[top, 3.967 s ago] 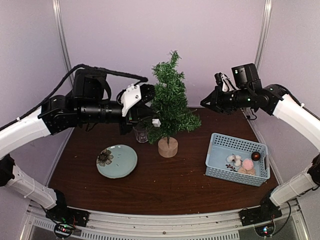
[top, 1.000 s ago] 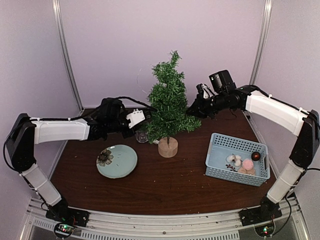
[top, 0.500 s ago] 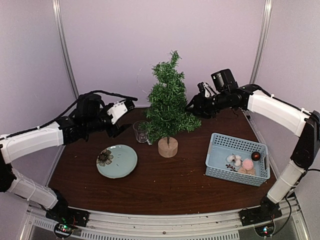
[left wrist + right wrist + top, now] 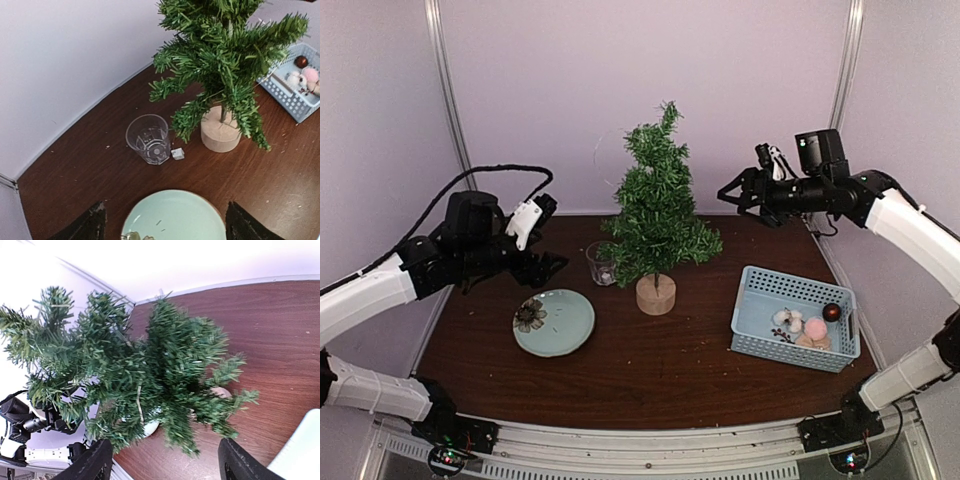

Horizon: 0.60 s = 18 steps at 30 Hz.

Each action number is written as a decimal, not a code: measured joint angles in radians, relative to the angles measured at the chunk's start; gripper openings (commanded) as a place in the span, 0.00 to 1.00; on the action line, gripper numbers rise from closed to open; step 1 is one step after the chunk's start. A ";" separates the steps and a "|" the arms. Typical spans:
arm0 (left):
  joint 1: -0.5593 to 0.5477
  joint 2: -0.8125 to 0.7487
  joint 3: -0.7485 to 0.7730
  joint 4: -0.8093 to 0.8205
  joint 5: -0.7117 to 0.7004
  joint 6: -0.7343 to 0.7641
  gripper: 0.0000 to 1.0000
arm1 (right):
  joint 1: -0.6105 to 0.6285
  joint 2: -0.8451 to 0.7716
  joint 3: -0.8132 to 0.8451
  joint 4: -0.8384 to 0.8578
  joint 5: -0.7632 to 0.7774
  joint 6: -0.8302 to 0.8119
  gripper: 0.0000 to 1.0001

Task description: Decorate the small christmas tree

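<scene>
The small christmas tree (image 4: 658,205) stands upright on its round wood base (image 4: 656,294) at mid-table, green and bristly. My left gripper (image 4: 552,232) hangs open to the tree's left, apart from it, above the plate. In the left wrist view the tree (image 4: 225,55) is ahead and nothing lies between the open fingers (image 4: 93,223). My right gripper (image 4: 728,197) is open at the tree's upper right, clear of the branches. In the right wrist view the tree (image 4: 150,370) fills the middle, with a thin pale strand (image 4: 139,400) hanging among its branches.
A clear drinking glass (image 4: 601,263) stands left of the base, with a small white cube (image 4: 177,153) beside it. A pale green plate (image 4: 565,325) with a flower lies front left. A blue basket (image 4: 788,351) at right holds several small ornaments (image 4: 810,328).
Both grippers have opened and drawn back from the tree. The left arm pulled away to the left over the plate; the right arm rose and moved right.
</scene>
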 measured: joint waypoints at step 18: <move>0.000 0.187 0.394 0.096 0.221 -0.445 0.60 | -0.114 -0.156 -0.113 -0.013 -0.078 -0.048 0.69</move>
